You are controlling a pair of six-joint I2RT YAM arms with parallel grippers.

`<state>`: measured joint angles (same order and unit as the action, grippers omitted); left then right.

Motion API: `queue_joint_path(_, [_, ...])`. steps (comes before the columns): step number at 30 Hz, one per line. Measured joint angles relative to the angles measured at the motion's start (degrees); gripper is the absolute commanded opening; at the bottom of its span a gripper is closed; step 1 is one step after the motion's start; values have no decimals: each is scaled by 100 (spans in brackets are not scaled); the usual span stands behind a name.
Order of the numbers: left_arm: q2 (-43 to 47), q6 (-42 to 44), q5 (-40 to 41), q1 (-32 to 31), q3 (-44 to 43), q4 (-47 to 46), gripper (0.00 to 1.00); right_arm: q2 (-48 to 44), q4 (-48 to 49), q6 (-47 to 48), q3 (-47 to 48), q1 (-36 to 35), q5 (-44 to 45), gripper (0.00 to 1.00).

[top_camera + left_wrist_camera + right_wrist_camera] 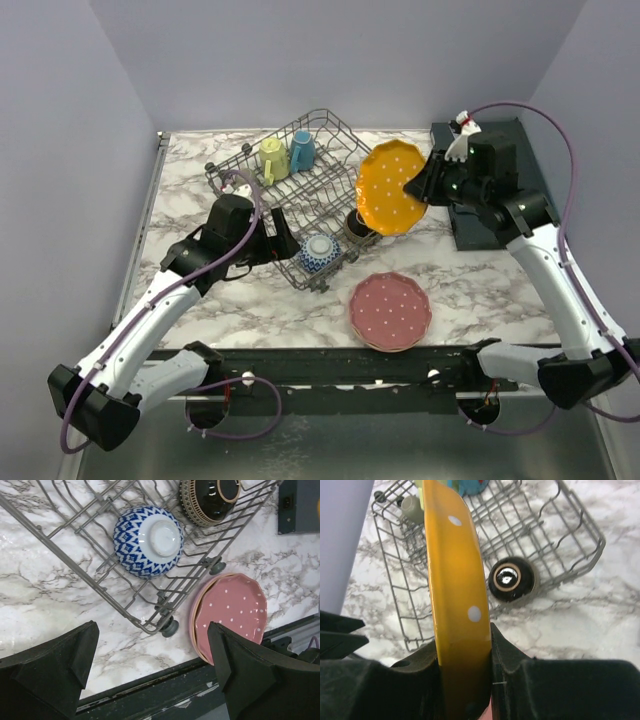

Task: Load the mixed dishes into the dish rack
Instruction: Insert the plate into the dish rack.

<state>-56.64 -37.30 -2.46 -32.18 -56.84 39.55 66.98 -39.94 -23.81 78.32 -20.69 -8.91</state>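
Note:
The grey wire dish rack [325, 125] stands at the table's middle back. In it are a yellow-green mug [272, 158], a blue mug [302, 150], an upturned blue-white bowl [319, 252] [147, 540] and a dark brown bowl [357, 226] [512, 578]. A small grey cup [411, 508] sits at a far corner. My right gripper [425, 180] [465, 655] is shut on the rim of the orange white-dotted plate [392, 187] [457, 595], held on edge above the rack's right end. My left gripper [283, 240] [152, 655] is open and empty beside the rack's near wall [75, 566].
A pink dotted plate [390, 310] [232, 615] lies flat on the marble near the front edge, stacked on another plate. A dark flat tray [480, 225] lies at the back right under my right arm. Grey walls close in the sides and back.

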Motion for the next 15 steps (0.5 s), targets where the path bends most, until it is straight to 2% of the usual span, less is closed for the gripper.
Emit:
queue_joint_path(7, [133,297,-319,662,234,-35,99,1220,203,815,975,0,219,0])
queue_joint_path(15, [505,479,-304,802,894,-129,99,2076,844,1665,1244,0,337,0])
